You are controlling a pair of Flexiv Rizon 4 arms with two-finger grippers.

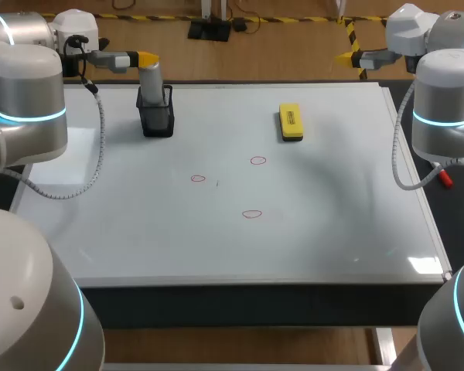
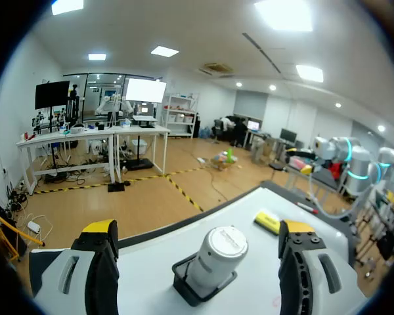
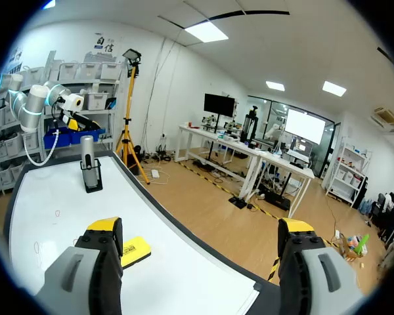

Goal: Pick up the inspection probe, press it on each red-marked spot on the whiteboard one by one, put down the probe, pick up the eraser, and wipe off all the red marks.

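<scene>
The grey cylindrical probe (image 1: 151, 81) stands upright in a black holder (image 1: 157, 120) at the whiteboard's far left. My left gripper (image 1: 145, 59) hovers just behind and above it, open; in the left wrist view the probe (image 2: 218, 252) sits ahead between the spread fingers of the left gripper (image 2: 197, 230), untouched. The yellow eraser (image 1: 291, 122) lies at the far centre-right. Three red circles (image 1: 257, 161), (image 1: 198, 178), (image 1: 251, 214) mark the board's middle. My right gripper (image 1: 351, 57) hangs open beyond the far right corner; in its own view the right gripper (image 3: 200, 228) holds nothing, with the eraser (image 3: 135, 251) beside one finger.
The whiteboard (image 1: 332, 224) covers nearly the whole tabletop, its front and right parts bare. A grey cable (image 1: 93, 166) from my left arm droops over the board's left edge. A red marker lies on the dark tabletop by the right edge.
</scene>
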